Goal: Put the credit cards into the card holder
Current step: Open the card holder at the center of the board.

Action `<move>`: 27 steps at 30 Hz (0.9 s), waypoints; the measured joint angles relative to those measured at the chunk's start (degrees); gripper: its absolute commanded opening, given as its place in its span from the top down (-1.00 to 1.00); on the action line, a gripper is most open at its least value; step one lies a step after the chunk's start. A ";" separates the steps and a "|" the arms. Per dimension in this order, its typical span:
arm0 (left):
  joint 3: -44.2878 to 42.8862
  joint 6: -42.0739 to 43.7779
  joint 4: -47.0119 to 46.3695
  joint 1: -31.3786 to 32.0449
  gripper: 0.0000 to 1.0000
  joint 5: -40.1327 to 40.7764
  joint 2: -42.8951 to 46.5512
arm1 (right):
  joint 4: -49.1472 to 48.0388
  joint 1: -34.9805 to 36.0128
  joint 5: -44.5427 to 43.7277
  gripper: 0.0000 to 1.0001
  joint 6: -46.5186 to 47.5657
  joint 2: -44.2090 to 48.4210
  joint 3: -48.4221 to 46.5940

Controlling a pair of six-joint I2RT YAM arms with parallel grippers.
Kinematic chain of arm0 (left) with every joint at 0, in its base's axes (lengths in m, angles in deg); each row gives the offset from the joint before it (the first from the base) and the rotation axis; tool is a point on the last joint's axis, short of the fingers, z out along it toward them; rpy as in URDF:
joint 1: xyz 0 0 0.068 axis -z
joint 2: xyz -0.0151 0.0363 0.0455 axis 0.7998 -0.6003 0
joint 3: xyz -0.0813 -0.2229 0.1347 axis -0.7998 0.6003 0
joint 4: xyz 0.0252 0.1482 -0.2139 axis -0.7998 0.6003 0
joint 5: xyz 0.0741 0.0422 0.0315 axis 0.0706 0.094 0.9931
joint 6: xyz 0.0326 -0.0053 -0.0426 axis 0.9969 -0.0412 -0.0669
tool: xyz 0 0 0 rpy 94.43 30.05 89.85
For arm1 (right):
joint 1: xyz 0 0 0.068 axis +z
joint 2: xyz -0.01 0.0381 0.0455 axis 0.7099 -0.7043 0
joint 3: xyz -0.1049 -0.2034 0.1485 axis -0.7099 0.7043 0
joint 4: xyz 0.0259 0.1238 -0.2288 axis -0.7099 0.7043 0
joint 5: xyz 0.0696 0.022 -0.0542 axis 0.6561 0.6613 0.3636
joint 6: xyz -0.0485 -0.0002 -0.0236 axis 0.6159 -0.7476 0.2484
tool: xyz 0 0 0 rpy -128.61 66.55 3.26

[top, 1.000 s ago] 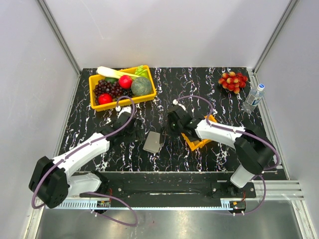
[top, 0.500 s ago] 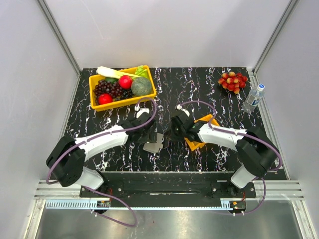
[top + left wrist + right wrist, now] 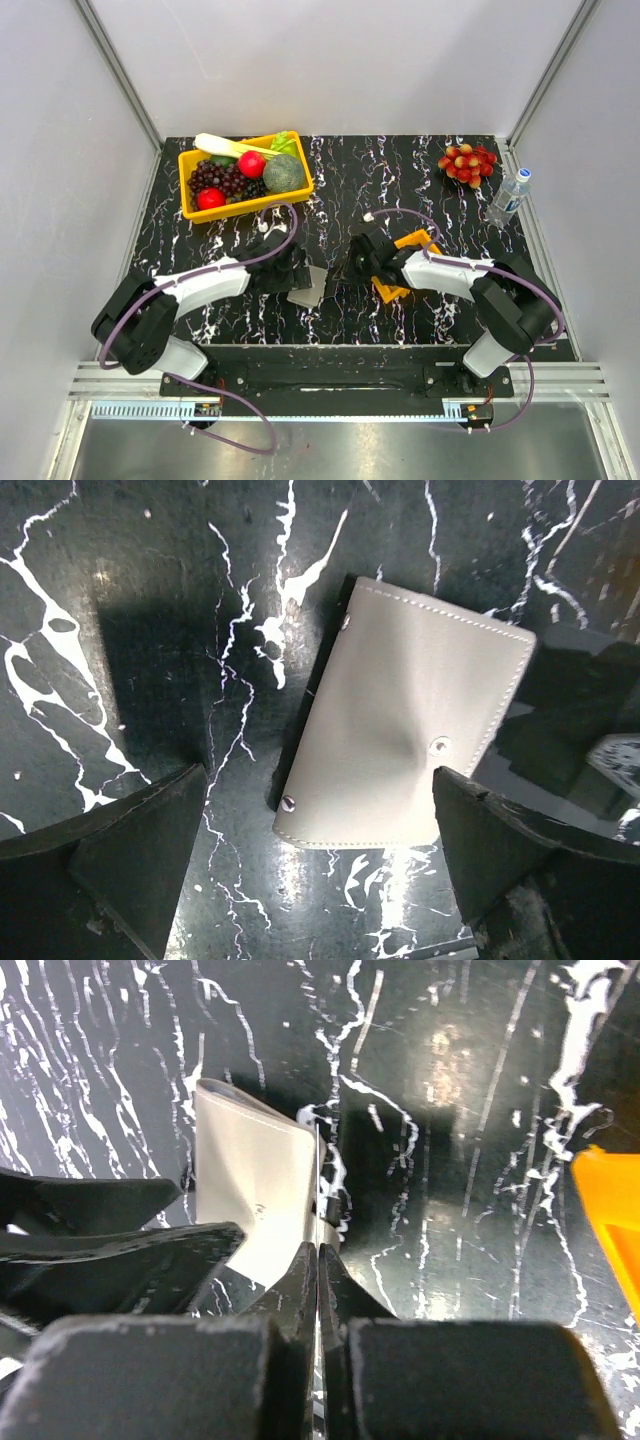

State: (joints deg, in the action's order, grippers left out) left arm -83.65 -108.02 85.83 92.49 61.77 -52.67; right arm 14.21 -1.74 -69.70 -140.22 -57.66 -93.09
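orange tray (image 3: 612,1210) cut off, card (image 3: 318,1185) edge-on

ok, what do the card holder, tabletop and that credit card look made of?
Card holder: likely leather or faux leather, matte taupe-grey; stitched border, metal studs, soft dent.
Tabletop: glossy black with white veining, glare spots; stone or printed laminate, unclear.
Credit card: seen edge-on, thin and stiff; material unclear.

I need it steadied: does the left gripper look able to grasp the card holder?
Probably yes: the card holder lies flat, uncovered, beneath the open left gripper, though the right gripper, shut on a credit card, crowds one edge.
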 measured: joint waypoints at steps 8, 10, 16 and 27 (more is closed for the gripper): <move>4.74 -1.46 -5.40 -3.41 -0.98 -4.83 5.25 | -3.67 -1.03 2.36 1.00 -2.34 0.00 3.15; 5.16 -1.66 -6.25 -3.89 -0.98 -5.97 5.25 | -5.29 -1.11 2.82 1.00 -2.89 0.00 3.85; 6.03 -2.45 -8.94 -4.44 -0.98 -9.22 5.25 | -8.85 -1.18 4.94 1.00 -3.82 -1.05 4.28; 6.69 -2.43 -8.31 -6.19 -0.98 -9.77 11.93 | -14.71 -1.18 8.46 1.00 -3.80 -1.07 4.20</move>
State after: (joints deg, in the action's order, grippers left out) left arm -76.96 -110.45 77.53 86.30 52.00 -40.74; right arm -0.50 -2.92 -61.24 -144.02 -58.73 -88.89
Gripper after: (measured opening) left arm 0.988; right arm 0.010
